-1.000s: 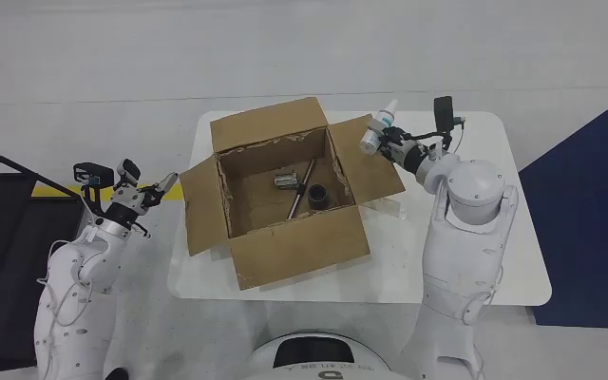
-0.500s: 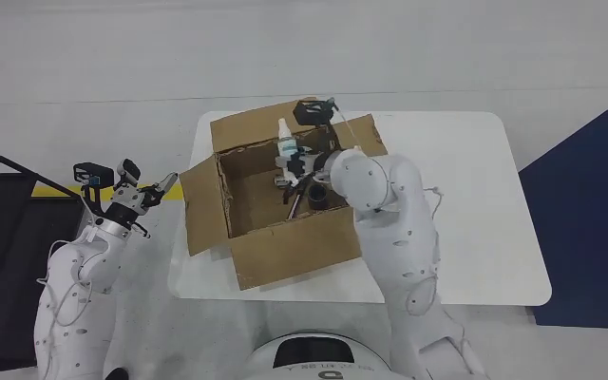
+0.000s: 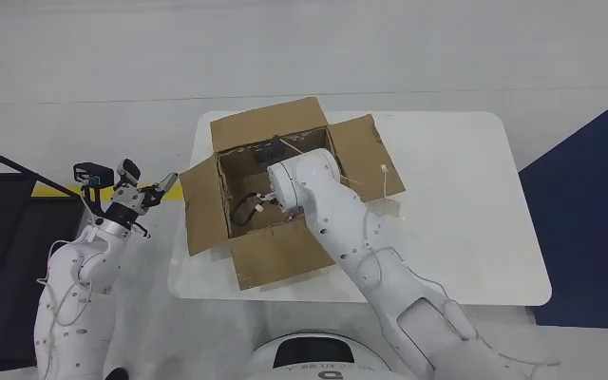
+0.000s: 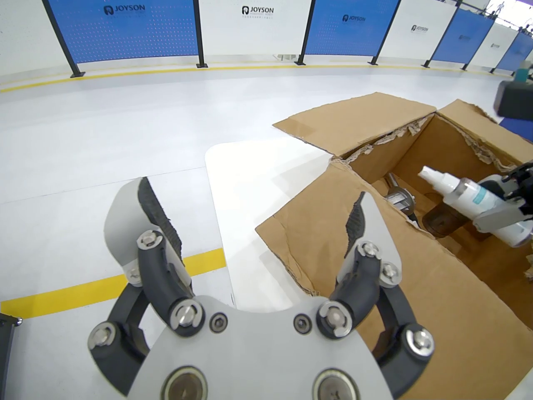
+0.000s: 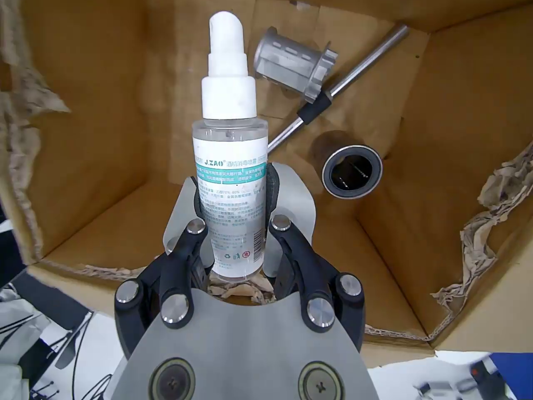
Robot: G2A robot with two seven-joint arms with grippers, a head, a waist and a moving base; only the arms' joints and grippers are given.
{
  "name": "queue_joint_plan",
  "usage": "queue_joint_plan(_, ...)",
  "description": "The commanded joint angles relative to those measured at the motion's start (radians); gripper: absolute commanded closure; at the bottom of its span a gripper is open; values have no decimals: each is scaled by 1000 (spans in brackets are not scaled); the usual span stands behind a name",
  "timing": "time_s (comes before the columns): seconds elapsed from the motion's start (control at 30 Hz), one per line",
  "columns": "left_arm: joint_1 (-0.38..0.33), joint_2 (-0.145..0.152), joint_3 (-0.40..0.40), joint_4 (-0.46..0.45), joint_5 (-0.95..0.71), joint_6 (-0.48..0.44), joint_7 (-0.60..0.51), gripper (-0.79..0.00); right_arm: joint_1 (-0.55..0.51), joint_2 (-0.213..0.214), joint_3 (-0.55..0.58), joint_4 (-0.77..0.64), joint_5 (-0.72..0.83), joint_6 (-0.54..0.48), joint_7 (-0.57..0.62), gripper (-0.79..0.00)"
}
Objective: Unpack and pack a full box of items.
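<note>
The right gripper (image 5: 233, 193) is inside the open box (image 5: 95, 85). Its fingers (image 5: 185, 206) are closed on the lower half of a clear spray bottle (image 5: 229, 156), one pad on each side of the label. The white nozzle points away from the wrist, toward the box's inside. In the left wrist view the bottle lies tilted, close to level, within the box opening and above the things on the floor. Whether it touches any of them cannot be told.

Three metal parts lie on the box floor. A flanged sleeve (image 5: 291, 64) is on its side, with its flange against a thin rod (image 5: 358, 64) that runs slantwise toward a corner. A short cylinder with a dark rim (image 5: 352, 170) sits just beside the rod, its open end facing the camera. Whether the cylinder touches the rod cannot be told. Torn paper lining hangs ragged along the box's upper edges.

The left gripper (image 4: 252, 206) hangs off the left edge of the table (image 4: 250, 168), just beside the box's outer flap and apart from it. Its fingers (image 4: 158, 218) are spread wide with nothing between them and touch nothing.

From above, the box stands on the left part of the table with all four flaps folded out, and the right arm (image 3: 304, 185) bends over it and down into the opening.
</note>
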Motion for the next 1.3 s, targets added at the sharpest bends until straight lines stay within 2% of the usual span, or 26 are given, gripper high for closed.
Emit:
queue_joint_plan(0.0,0,0,0,0,0,0,0,-785,28,-10,-16,48,21,11,-6,0)
queue_joint_plan(0.1,0,0,0,0,0,0,0,-785,57,-24,-45,102,41,15,-22,0)
queue_joint_plan(0.13,0,0,0,0,0,0,0,-785,66,-28,-52,117,49,19,-29,-80)
queue_joint_plan(0.17,0,0,0,0,0,0,0,-785,75,-33,-59,130,56,22,-34,-215)
queue_joint_plan(0.27,0,0,0,0,0,0,0,-785,98,-43,-72,164,72,26,-45,-388)
queue_joint_plan(0.3,0,0,0,0,0,0,0,-785,105,-46,-75,174,74,28,-47,-708)
queue_joint_plan(0.33,0,0,0,0,0,0,0,-785,112,-48,-75,182,75,30,-46,-785)
queue_joint_plan(0.57,0,0,0,0,0,0,0,-785,139,-52,-48,174,74,47,-38,-785)
queue_joint_plan(0.7,0,0,0,0,0,0,0,-785,119,-39,5,55,29,67,-58,-785)
queue_joint_plan(0.8,0,0,0,0,0,0,0,-785,44,-13,124,-141,4,73,-64,-785)
queue_joint_plan(0.9,0,0,0,0,0,0,0,-785,-80,15,259,-391,-4,49,-44,-785)
queue_joint_plan(1.0,0,0,0,0,0,0,0,-785,-193,35,415,-571,53,30,-57,-785)
queue_joint_plan(1.13,0,0,0,0,0,0,0,-785,-288,53,632,-666,245,-11,-117,-785)
queue_joint_plan(1.27,0,0,0,0,0,0,0,-785,-336,69,831,-642,436,-41,-175,-785)
